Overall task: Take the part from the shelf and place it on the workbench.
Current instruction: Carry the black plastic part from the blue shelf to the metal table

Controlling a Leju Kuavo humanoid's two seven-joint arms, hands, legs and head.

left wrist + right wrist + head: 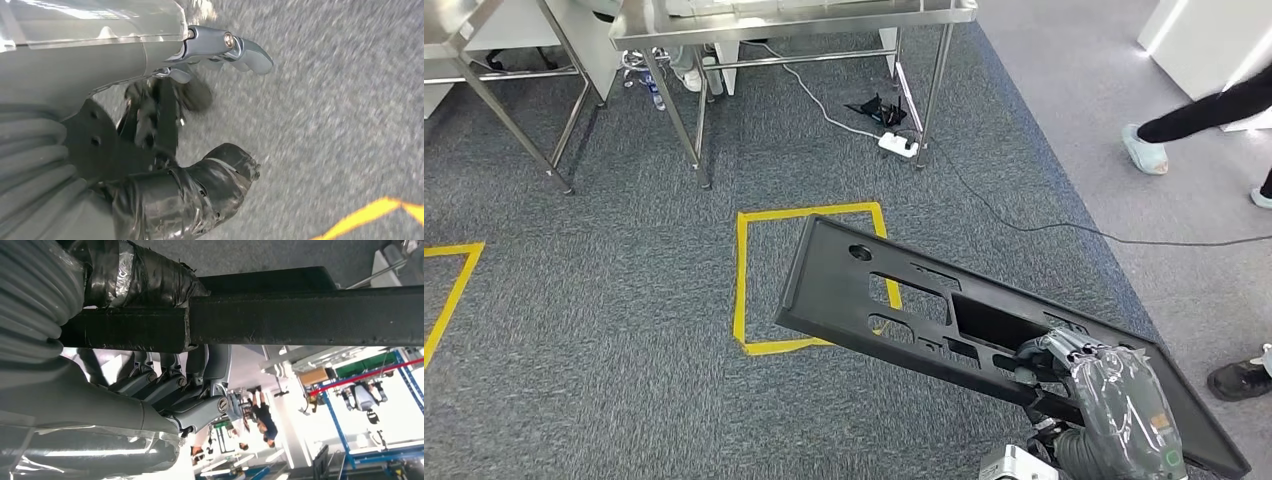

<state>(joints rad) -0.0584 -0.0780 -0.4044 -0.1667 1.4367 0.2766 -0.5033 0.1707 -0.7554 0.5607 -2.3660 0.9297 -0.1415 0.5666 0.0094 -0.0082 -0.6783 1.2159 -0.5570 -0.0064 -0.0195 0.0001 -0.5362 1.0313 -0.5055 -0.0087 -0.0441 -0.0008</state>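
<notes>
Yellow tape square (742, 280) — power strip (898, 145) beyond.

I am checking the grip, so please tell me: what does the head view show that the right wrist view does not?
Head view alone: the whole black part with its cutouts, held over grey carpet and a yellow tape square, with steel table legs and a power strip beyond.

Right wrist view alone: the fingers curled against one face of the part's edge, and blue racks in the distance.

Both: the right robot hand gripping the part.
</notes>
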